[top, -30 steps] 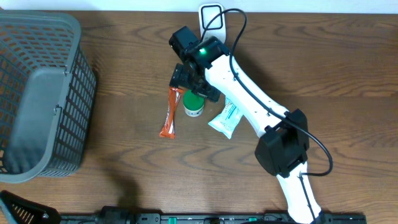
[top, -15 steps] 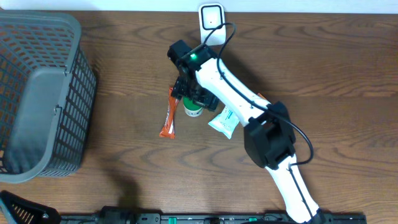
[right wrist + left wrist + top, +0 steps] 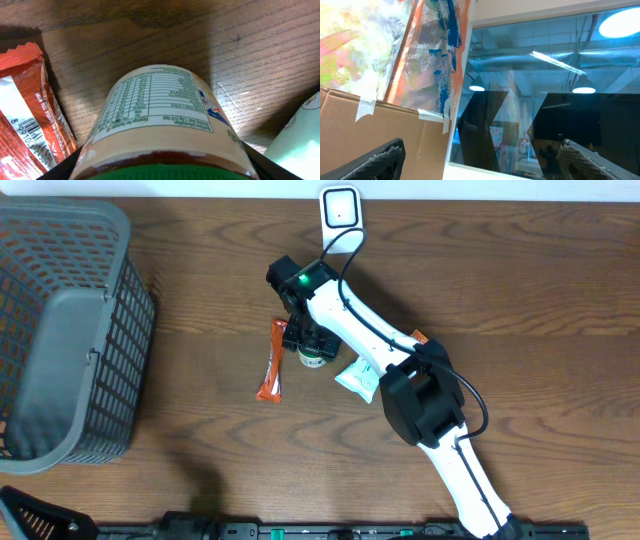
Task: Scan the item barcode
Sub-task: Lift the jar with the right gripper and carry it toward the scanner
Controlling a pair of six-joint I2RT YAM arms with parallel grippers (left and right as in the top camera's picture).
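The right gripper [image 3: 311, 340] straddles the green-lidded jar [image 3: 155, 112] near the centre of the overhead frame, its 2 fingers flanking the jar's sides. I cannot tell whether they pinch it. An orange wrapper [image 3: 271, 360] lies just left of the jar. The left gripper [image 3: 480, 157] gapes wide, holding nothing.

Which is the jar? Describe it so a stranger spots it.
Below the white scanner at the table's far edge lies a cluster of items. The jar sits between the orange wrapper and pale pouch; only it is round, with a green lid.
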